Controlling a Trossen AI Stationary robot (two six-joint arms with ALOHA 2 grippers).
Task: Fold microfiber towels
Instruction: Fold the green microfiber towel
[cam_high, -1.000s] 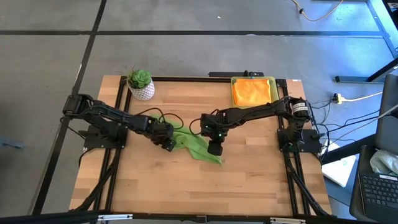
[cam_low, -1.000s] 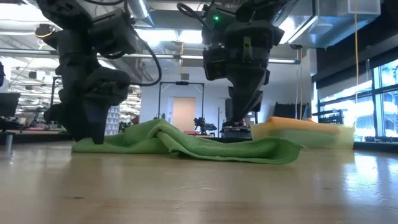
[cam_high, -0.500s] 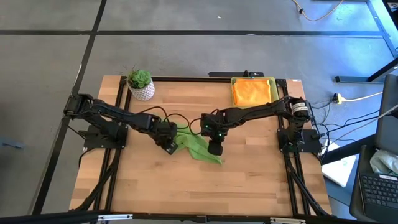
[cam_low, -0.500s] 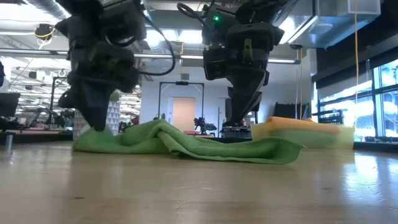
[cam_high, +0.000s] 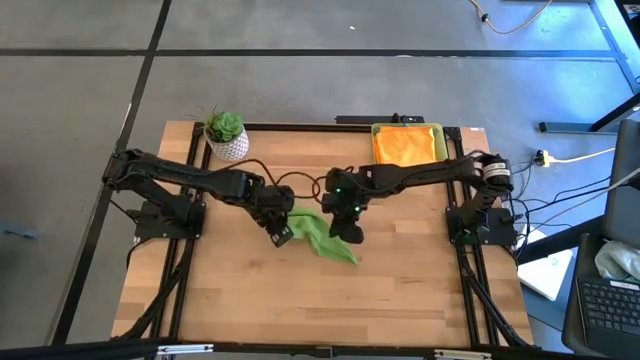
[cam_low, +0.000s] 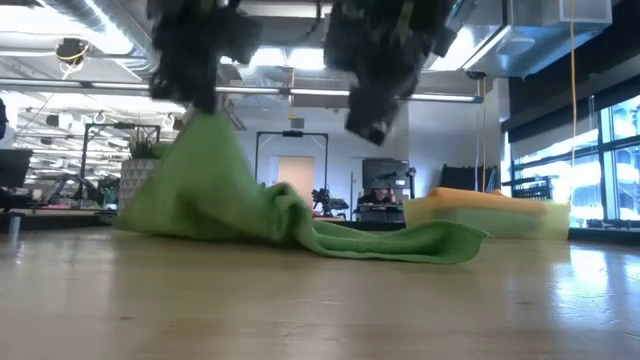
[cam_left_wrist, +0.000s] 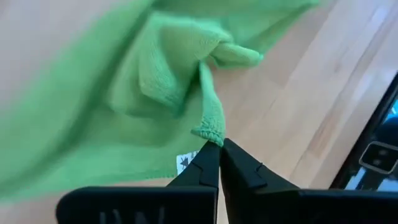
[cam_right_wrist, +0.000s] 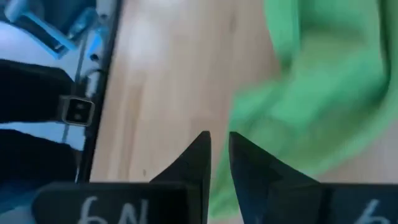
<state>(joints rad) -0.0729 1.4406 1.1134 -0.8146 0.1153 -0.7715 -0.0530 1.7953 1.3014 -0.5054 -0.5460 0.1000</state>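
Observation:
A lime green microfiber towel (cam_high: 322, 237) lies crumpled at mid-table. Its left end (cam_low: 205, 130) is raised into a peak and its right part (cam_low: 420, 243) rests on the wood. My left gripper (cam_left_wrist: 217, 148) is shut on that raised end. My right gripper (cam_right_wrist: 219, 138) hangs above the towel's far right part (cam_high: 347, 232). Its fingers stand a narrow gap apart with nothing between them. An orange towel (cam_high: 405, 145) lies in the yellow tray (cam_high: 438, 132) at the back right. My left gripper pinches the towel's hemmed edge (cam_left_wrist: 208, 132) between its two fingertips, close to the white label (cam_left_wrist: 185, 163). The fingers slant down from above. The held end is lifted clear and the cloth slopes from it down to the table, where the rest lies.
A potted plant (cam_high: 227, 135) stands at the back left corner. The yellow tray (cam_low: 540, 222) with the orange towel (cam_low: 480, 198) stands at the back right. Bare wood stretches along the near half of the table (cam_high: 300, 300).
My left gripper has shut on the towel's left end and risen, rolling a little. That end has gone up into a peak while the right part has stayed on the table. My right gripper has risen a little off the towel and turned.

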